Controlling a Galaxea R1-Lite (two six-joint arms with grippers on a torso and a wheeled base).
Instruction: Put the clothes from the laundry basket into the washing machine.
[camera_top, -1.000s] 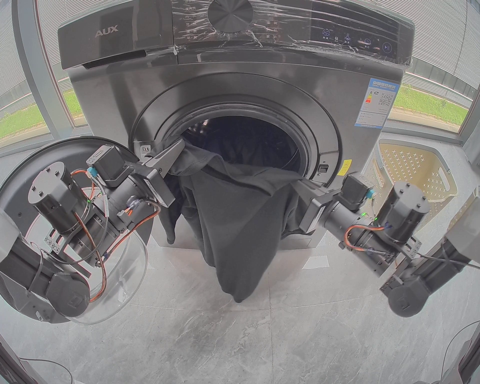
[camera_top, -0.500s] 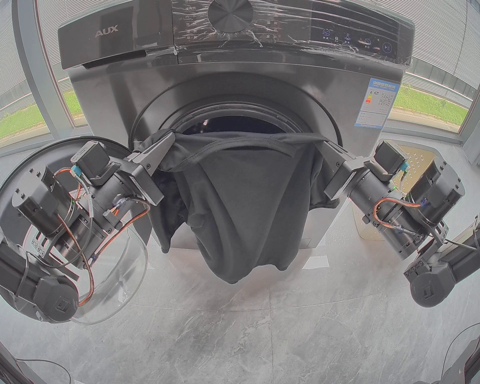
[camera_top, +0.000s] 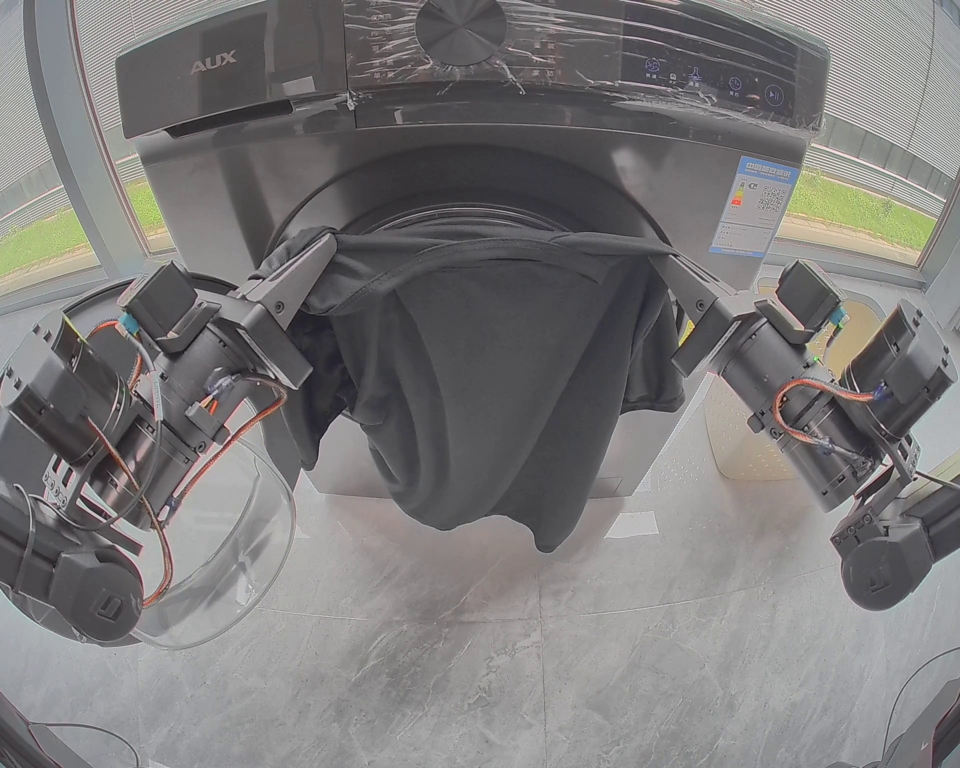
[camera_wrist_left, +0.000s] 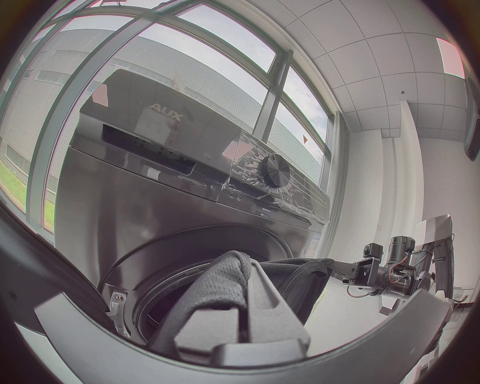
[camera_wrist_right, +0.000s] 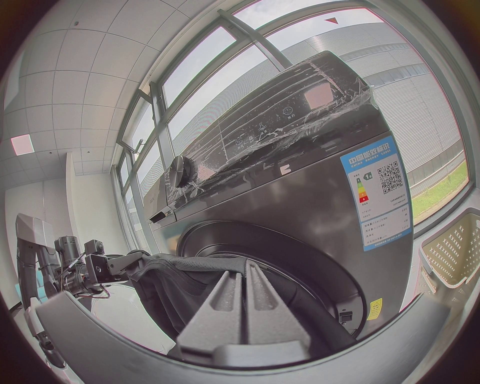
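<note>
Head view: L hand, R hand pinch black shirt before washer.

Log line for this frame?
left end effector: shut on black shirt | right end effector: shut on black shirt | black shirt: stretched across washing machine opening, hanging down front | door: open

Grey marbled floor tiles are laid throughout, with a white tape patch stuck on them. Flat glazing is held in grey metal window frames. Green grass is seen outside. White square ceiling tiles are fitted overhead.
</note>
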